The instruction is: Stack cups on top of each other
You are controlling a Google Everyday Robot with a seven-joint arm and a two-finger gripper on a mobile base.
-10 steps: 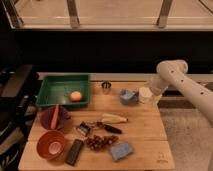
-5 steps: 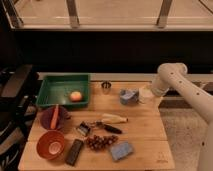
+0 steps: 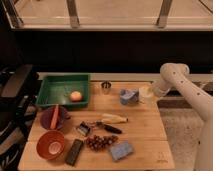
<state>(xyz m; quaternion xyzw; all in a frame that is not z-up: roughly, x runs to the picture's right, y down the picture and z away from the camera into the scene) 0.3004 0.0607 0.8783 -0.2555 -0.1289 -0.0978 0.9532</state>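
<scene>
We take the green tray point(image 3: 62, 77) as reference. The steel cup point(image 3: 106, 87) stands upright on the wooden table point(image 3: 145, 145), just right of the tray's far right corner. The cream-white cup point(image 3: 145, 94) stands well right of the tray, past a blue-grey object point(image 3: 128, 96). The gripper point(image 3: 152, 92) is at this cup's right side, touching or just beside it. We cannot tell whether the claw is apart or clamped on the cup.

We judge the step in hand to be the grasp of the cream-white cup. The next move calls for a secure hold, a lift clear of the blue-grey object, then travel toward the tray until one cup is over the other.
</scene>
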